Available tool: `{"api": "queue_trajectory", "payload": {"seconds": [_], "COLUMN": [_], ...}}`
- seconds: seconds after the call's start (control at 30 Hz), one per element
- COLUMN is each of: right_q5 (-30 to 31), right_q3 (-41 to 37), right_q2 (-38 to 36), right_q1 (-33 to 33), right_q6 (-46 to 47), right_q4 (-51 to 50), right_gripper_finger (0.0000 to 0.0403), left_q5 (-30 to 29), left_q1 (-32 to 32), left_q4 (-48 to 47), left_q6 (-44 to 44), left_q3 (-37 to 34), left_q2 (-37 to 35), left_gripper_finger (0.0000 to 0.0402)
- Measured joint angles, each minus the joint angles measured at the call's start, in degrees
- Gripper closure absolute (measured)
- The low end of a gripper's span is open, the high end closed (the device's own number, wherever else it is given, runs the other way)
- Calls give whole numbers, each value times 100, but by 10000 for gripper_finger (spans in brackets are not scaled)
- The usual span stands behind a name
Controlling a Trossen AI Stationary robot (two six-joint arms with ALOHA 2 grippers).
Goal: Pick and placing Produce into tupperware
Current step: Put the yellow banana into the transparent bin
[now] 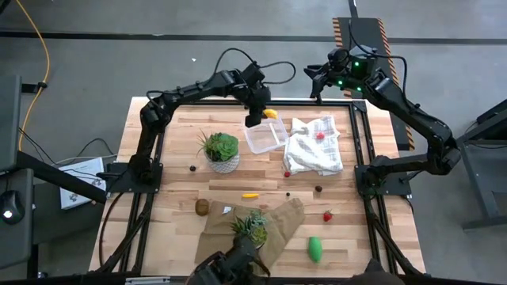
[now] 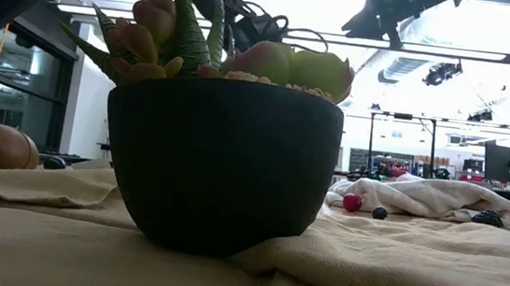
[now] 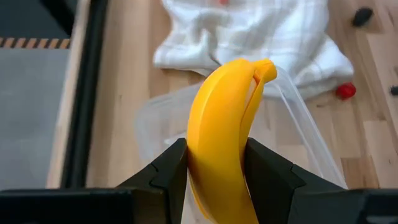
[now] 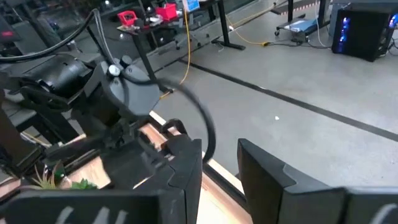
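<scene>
My left gripper [image 1: 255, 117] hangs over the far left corner of the clear tupperware [image 1: 266, 135] and is shut on a yellow banana-shaped piece [image 1: 271, 113]. My right gripper [image 1: 317, 79] is open and raised beyond the table's far edge, touching nothing. A second yellow piece [image 1: 250, 195], the brown ball [image 1: 202, 207], red berries [image 1: 287, 173] [image 1: 327, 215], the green piece [image 1: 315, 248] and tiny dark ones [image 1: 318, 188] lie on the wood. Another red berry [image 1: 320, 135] lies on the white cloth [image 1: 313, 146]. My left gripper [image 3: 217, 158] pinches the yellow piece's thick lower part [image 3: 214, 149] between its two fingers [image 3: 173, 167], which lie across it and come from above. The piece is lifted clear. Its stem end [image 3: 266, 68] points away from the gripper, over the tupperware's rim [image 3: 292, 99].
A leafy plant in a white pot [image 1: 221, 150] stands left of the tupperware. A dark pot with succulents [image 2: 220, 168] sits on a tan cloth [image 1: 273, 229] near the table's near edge. Bare wood [image 1: 238, 182] lies in the table's middle.
</scene>
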Motion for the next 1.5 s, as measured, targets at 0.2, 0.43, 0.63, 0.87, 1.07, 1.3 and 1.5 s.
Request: {"api": "queue_trajectory", "payload": {"seconds": [0.2, 0.43, 0.63, 0.87, 1.07, 1.3, 1.5], "right_q5": [-115, -109, -67, -66, -58, -48, -48], "right_q3": [0, 0, -1, -1, 0, -2, 0], "right_q2": [-88, -309, -361, -363, -363, -361, -361], "right_q1": [-15, -66, -62, -61, -61, -61, -61], "right_q6": [-223, -317, -259, -184, -179, -213, -247], "right_q4": [-15, -15, -20, -30, -40, -42, -44], "right_gripper_finger": [308, 308, 308, 308, 308, 308, 308], "left_q5": [-272, -423, -547, -589, -656, -656, -545], "left_q1": [-202, -218, -218, -221, -218, -218, -221], "left_q4": [11, 1, -158, -170, -82, -129, -131], "left_q6": [323, 482, 508, 489, 446, 441, 331], "left_q3": [0, 4, -9, -2, 0, 0, 0], "left_q2": [40, 107, 307, 490, 523, 523, 523], "left_gripper_finger": [273, 273, 273, 273, 273, 273, 247]}}
